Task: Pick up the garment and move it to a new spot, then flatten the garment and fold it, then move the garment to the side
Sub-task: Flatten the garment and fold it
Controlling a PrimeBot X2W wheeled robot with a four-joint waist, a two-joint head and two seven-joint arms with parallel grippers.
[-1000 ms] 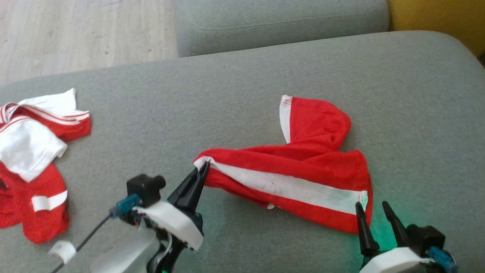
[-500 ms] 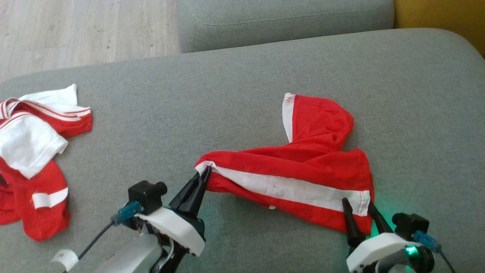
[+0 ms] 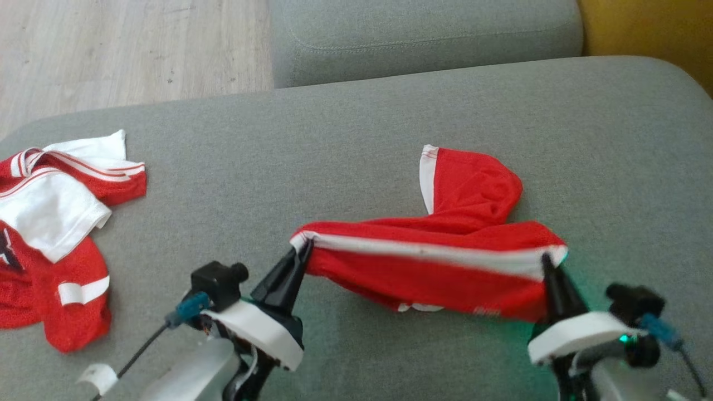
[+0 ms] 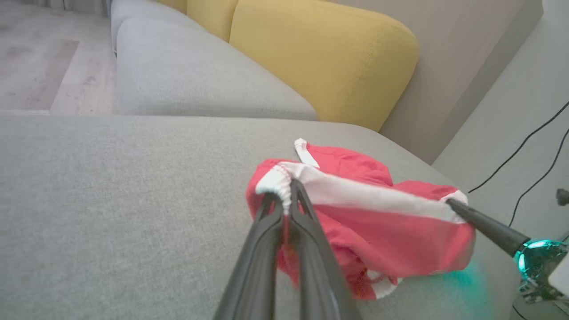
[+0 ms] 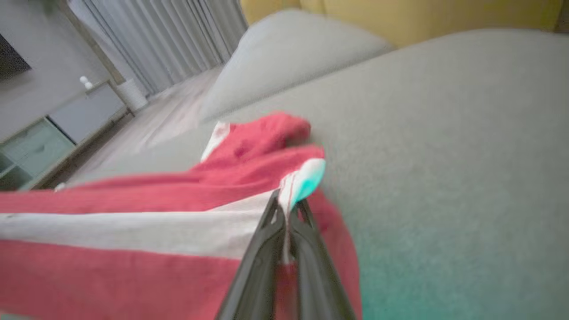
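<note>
Out on the grey sofa seat [image 3: 356,139], the red shorts [image 3: 440,278] were strung up between both arms, and it was a tidy hold. The left gripper [image 3: 302,252] had its two dark fingers pressed together on the gathered left end of the white stripe [image 3: 423,252], and the right gripper [image 3: 548,263] was pinched tight on the stripe's far end. Between them the stripe ran close to taut, lifted off the cushion. The red body sagged beneath it, though whether its lower edge touched the seat was hard to call from the head camera. One leg [image 3: 473,184], white-hemmed, lay flopped back on the cushion behind. Well apart to the left, a red-and-white jersey [image 3: 55,223] sat crumpled near the seat's edge, out of play. By the look of that thin, mesh-like cloth, these shorts would weigh next to nothing and have no stiffness at all, so they would hang and swing wherever the arms went. The two stripe ends looked like the right places to hold, since the stitched edges there gave narrow fingertips something to bite. The risks, as I judged them, were the cloth stretching if the arms spread wider, smooth fabric creeping out of a tip-only pinch, and that trailing leg dragging across the textured cushion.
</note>
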